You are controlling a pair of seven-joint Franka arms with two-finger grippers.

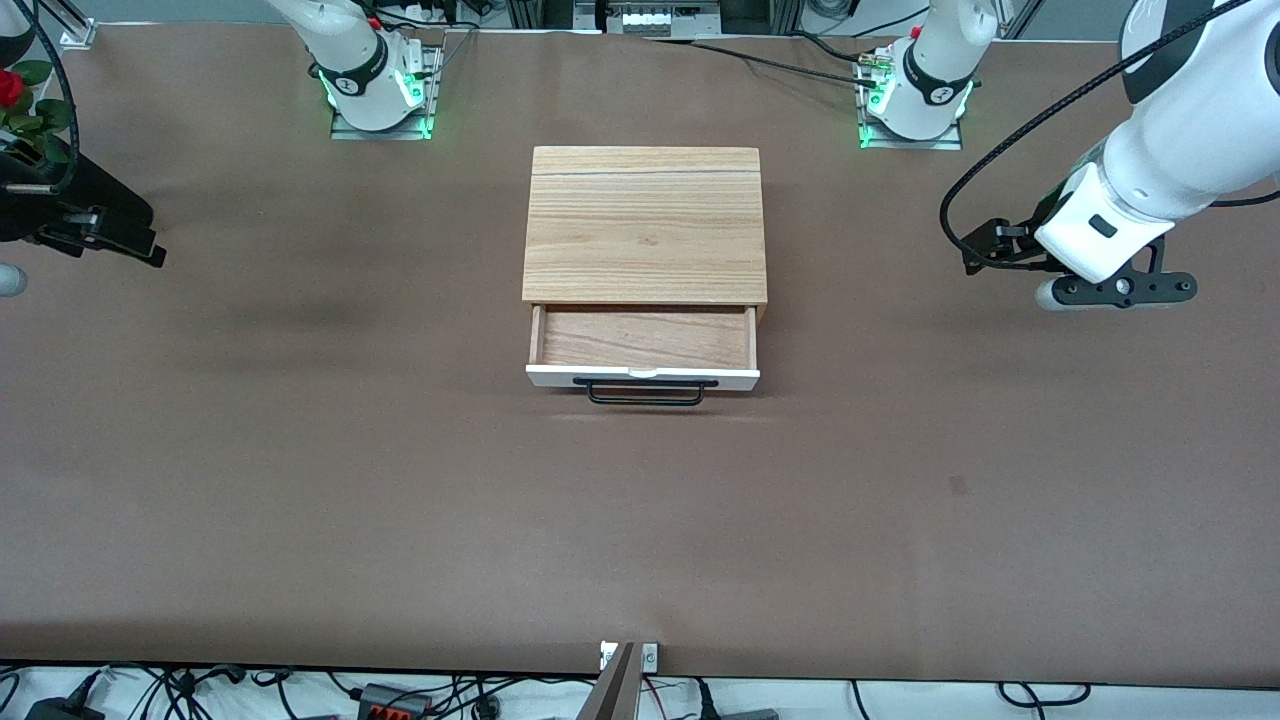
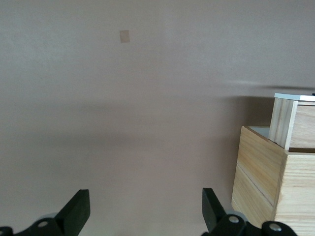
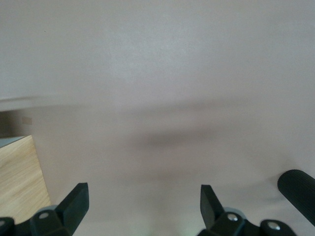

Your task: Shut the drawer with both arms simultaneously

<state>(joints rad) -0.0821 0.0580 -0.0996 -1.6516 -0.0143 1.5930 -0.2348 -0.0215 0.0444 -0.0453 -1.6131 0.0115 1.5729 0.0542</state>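
The oak box [image 1: 645, 222] sits mid-table with the drawer [image 1: 643, 345] pulled out toward the front camera. No approach has begun: left gripper [image 2: 142, 211] and right gripper [image 3: 143, 209] hang spread wide over the table's ends; next, both must reach the white front panel

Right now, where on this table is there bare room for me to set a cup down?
The brown table is bare from the drawer handle down to the camera-side edge, and between the box and each open gripper. Crowded only along the arm bases.
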